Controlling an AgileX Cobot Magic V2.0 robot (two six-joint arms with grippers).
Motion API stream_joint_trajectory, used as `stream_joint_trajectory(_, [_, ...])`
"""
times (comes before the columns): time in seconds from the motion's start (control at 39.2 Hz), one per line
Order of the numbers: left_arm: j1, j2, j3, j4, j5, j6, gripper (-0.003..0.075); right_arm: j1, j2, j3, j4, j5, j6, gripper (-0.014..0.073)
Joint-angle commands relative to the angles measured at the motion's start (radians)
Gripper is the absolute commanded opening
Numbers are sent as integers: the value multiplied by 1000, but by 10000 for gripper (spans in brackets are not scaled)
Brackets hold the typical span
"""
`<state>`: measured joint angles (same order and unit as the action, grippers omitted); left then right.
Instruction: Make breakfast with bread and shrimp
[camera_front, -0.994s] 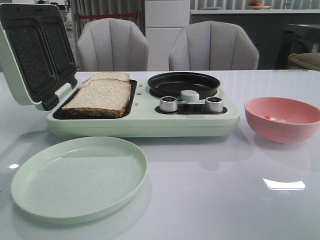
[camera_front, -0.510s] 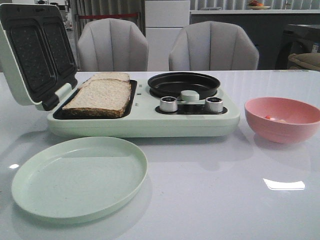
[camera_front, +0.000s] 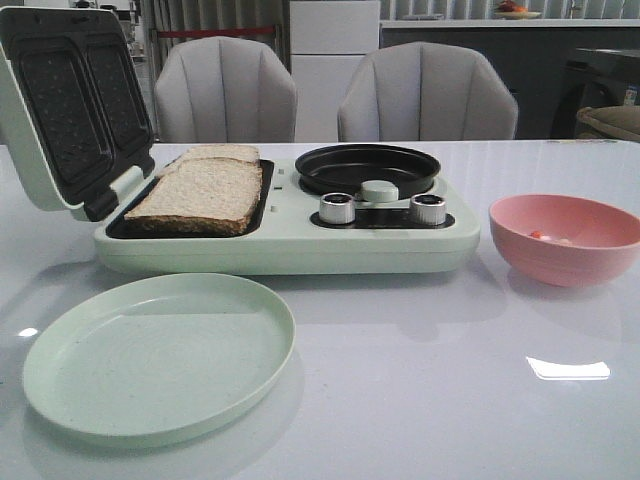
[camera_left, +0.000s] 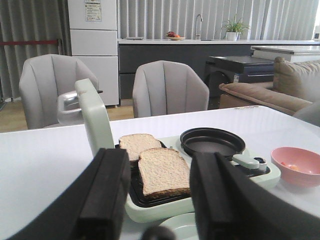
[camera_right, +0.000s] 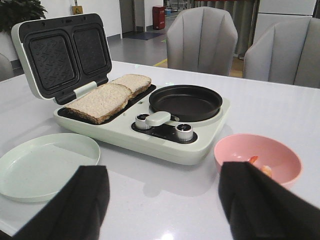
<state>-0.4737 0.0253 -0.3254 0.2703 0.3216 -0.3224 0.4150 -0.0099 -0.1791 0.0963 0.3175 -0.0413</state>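
Observation:
Two slices of bread lie side by side in the open sandwich maker's dark tray: the near slice (camera_front: 200, 190) (camera_left: 164, 171) (camera_right: 100, 100) and the far slice (camera_front: 222, 153) (camera_left: 139, 144) (camera_right: 132, 81). Small orange shrimp (camera_front: 540, 235) (camera_right: 254, 160) lie inside the pink bowl (camera_front: 565, 258) at the right. My left gripper (camera_left: 159, 192) is open and empty, held back from the maker and facing the bread. My right gripper (camera_right: 165, 200) is open wide over bare table, with the bowl beside one finger. Neither gripper shows in the front view.
The pale green sandwich maker (camera_front: 290, 245) has its lid (camera_front: 60, 110) propped up at the left, a black round pan (camera_front: 367, 168) and two metal knobs (camera_front: 337, 208). An empty green plate (camera_front: 160, 355) sits in front of it. Two grey chairs (camera_front: 225, 90) stand behind the table.

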Motion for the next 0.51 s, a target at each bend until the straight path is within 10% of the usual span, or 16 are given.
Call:
stream_joint_trajectory(0.0, [-10, 12, -31, -66, -72, -10, 363, -3, 13, -25, 4, -89, -2, 561])
stream_joint_trajectory(0.48, [-10, 453, -344, -56, -7, -10, 363, -3, 13, -25, 4, -89, -2, 561])
